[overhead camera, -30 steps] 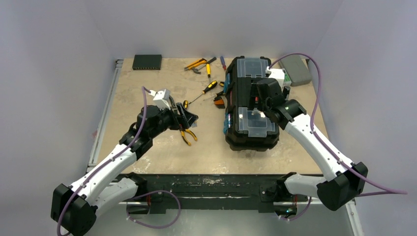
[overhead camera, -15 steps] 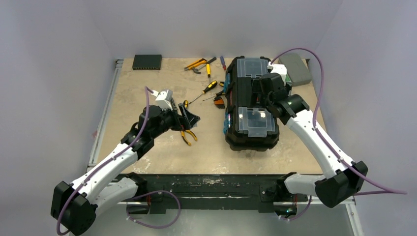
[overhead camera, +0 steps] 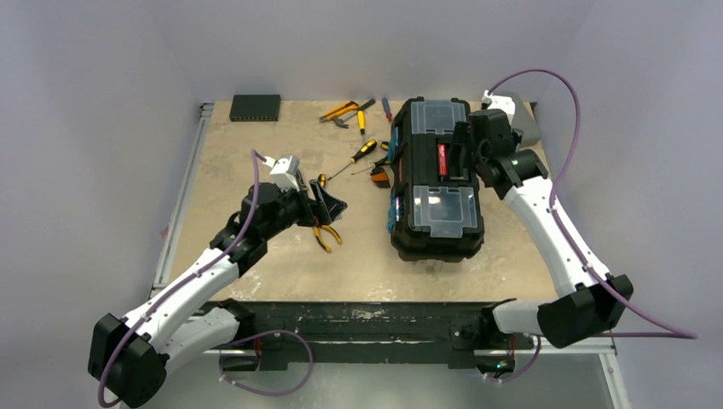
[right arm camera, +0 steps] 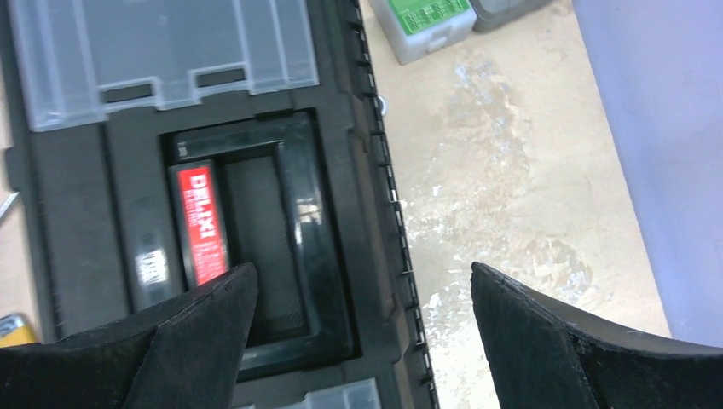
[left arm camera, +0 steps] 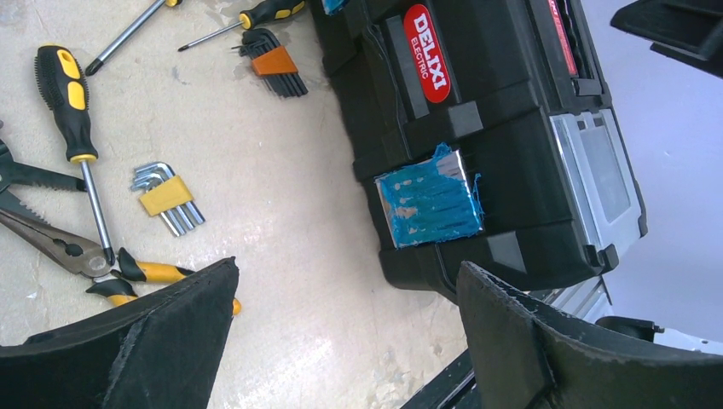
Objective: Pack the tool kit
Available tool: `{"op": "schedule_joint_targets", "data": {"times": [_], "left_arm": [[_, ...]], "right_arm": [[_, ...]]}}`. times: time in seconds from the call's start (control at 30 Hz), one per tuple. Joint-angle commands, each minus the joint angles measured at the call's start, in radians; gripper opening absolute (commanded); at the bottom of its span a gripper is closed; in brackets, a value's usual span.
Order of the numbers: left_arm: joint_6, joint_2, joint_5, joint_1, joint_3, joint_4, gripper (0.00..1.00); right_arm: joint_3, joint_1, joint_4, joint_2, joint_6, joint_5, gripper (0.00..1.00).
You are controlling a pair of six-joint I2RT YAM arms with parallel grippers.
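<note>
Left gripper (overhead camera: pixel 329 205): the fingers are spread wide and nothing is between them. It hangs over the table, left of the toolbox.
Under the left gripper: yellow-black pliers (overhead camera: pixel 325 235) lie flat on the table – in the wrist view they (left arm camera: pixel 78 256) show just beside the left finger.
Near the pliers: a yellow-black screwdriver (left arm camera: pixel 72 106) and a set of hex keys in a yellow holder (left arm camera: pixel 166 198), both lying on the table.
Right gripper (overhead camera: pixel 465 146): the fingers are also spread wide, and they hold nothing. It hangs over the right side of the toolbox lid, near the handle.
Between the right fingers: the wrist view shows the right part of the handle recess, the right edge of the box and a strip of bare table.
Toolbox (overhead camera: pixel 435 192): large, black, lid down; it stands right of the table's middle.
Lid handle (right arm camera: pixel 199 223): red label, lying flat in its recess in the middle of the lid.
Clear lids: one at the near end (overhead camera: pixel 442 211), one at the far end (overhead camera: pixel 438 117).
Blue latch (left arm camera: pixel 429 198): on the left wall of the box.
Loose tools farther out: a second hex-key set in an orange holder (left arm camera: pixel 274 64) close to the box – more hand tools (overhead camera: pixel 348 112) lie near the far edge.
Grey case with green label (right arm camera: pixel 426 19): on the table just right of the box's far end.
Flat black box (overhead camera: pixel 255 106): at the far left corner of the table (overhead camera: pixel 256 264).
</note>
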Motion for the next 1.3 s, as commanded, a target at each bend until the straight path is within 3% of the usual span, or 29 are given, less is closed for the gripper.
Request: {"op": "schedule_joint_targets", "data": {"times": [0.0,0.3,0.6,0.83,0.97,1.07,1.13,1.27], "left_arm": [[-0.003,0.012,0.008,-0.003,0.027,0.051,0.95],[-0.007,0.025,0.016,-0.007,0.030,0.059,0.95],[-0.008,0.034,0.016,-0.011,0.032,0.062,0.95],[-0.018,0.052,0.019,-0.030,0.037,0.072,0.95],[-0.016,0.101,-0.020,-0.093,0.067,0.070,0.95],[-0.026,0.153,-0.027,-0.130,0.093,0.080,0.95],[-0.042,0.184,-0.021,-0.145,0.098,0.104,0.95],[-0.075,0.240,0.003,-0.156,0.096,0.158,0.95]], "right_arm": [[-0.027,-0.037,0.019,0.038,-0.035,-0.031,0.91],[-0.101,-0.046,0.052,0.070,-0.015,-0.076,0.90],[-0.135,-0.054,0.042,0.082,0.016,0.001,0.85],[-0.157,-0.112,0.048,0.075,0.049,-0.021,0.41],[-0.250,-0.149,0.134,0.043,0.081,-0.186,0.23],[-0.353,-0.201,0.243,0.008,0.125,-0.325,0.15],[-0.403,-0.252,0.290,-0.009,0.147,-0.407,0.01],[-0.456,-0.341,0.340,-0.018,0.161,-0.530,0.00]]}}
